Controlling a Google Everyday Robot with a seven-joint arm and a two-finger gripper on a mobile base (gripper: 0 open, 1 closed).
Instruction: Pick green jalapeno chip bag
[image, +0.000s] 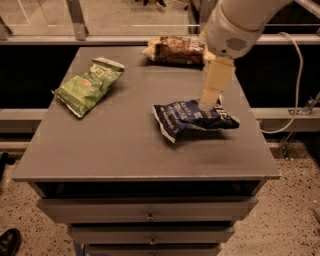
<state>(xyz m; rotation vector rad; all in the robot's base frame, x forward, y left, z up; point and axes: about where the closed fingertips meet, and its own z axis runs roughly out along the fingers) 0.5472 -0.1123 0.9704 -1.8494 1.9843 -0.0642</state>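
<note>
The green jalapeno chip bag (90, 85) lies flat at the back left of the grey cabinet top (125, 150), light green with white lettering and a reddish emblem. My gripper (209, 100) hangs down from the white arm at the upper right. It is over the back edge of the dark blue bag (192, 117), far to the right of the green bag and apart from it. Nothing shows in the gripper.
A brown-and-cream bag (175, 50) lies at the back edge, partly behind the arm. Drawers (150, 216) are below the top. A cable (296, 75) hangs at the right. A shoe (9, 242) is on the floor at the lower left. Railings run behind.
</note>
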